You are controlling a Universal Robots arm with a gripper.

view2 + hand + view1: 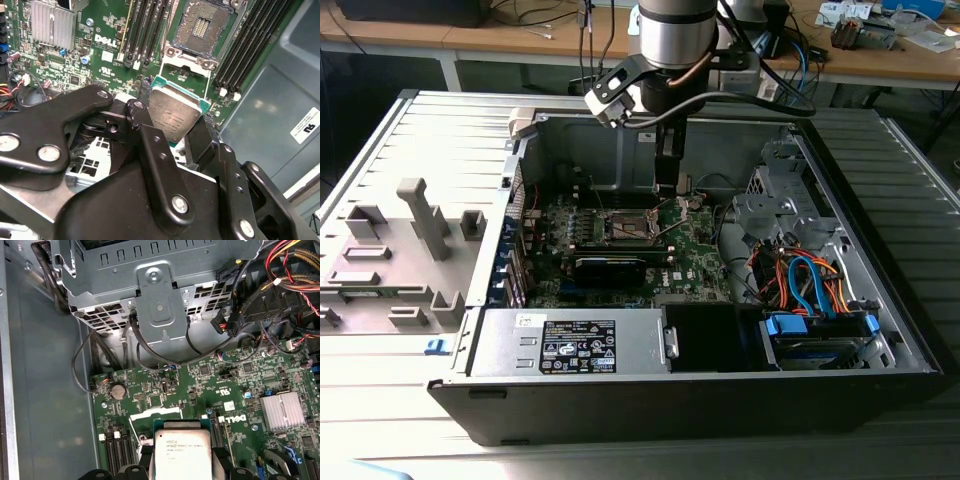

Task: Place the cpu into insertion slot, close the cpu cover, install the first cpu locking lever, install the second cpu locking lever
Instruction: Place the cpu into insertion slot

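Right down inside the open computer case (720, 405) on the bench (910, 170), hanging above the green motherboard (695, 250) toward the case's back wall. Over to the end effector (172, 125): clenched on the cpu (172, 111), pinching it by two opposite edges between black fingers (145, 137). Holds the chip clear of the board, tilted, silvery face turned to the second wrist view, with a sliver of green rim along one edge. Same silvery lid on show in the first wrist view, printed side out.

Not seated yet. Leaves the insertion slot (202, 30) open and bare just beyond the chip: dark centre, silver rim. Puts the cpu cover (187, 61) between chip and slot, seemingly swung up off the socket. Flanking the slot on two sides, long black memory slots (145, 30). Off toward a board corner, a finned silver heatsink (50, 22).

From the exterior view, picks out the slot near the middle of the board, with a long black card (610, 268) just beside it on the side facing the case's front wall. Along that front wall, a grey power supply (570, 345). In the front corner on the exterior view's right, a tangle of blue and orange cables (810, 285). Out on the bench beside the case on the exterior view's left, a grey moulded fixture (420, 225).
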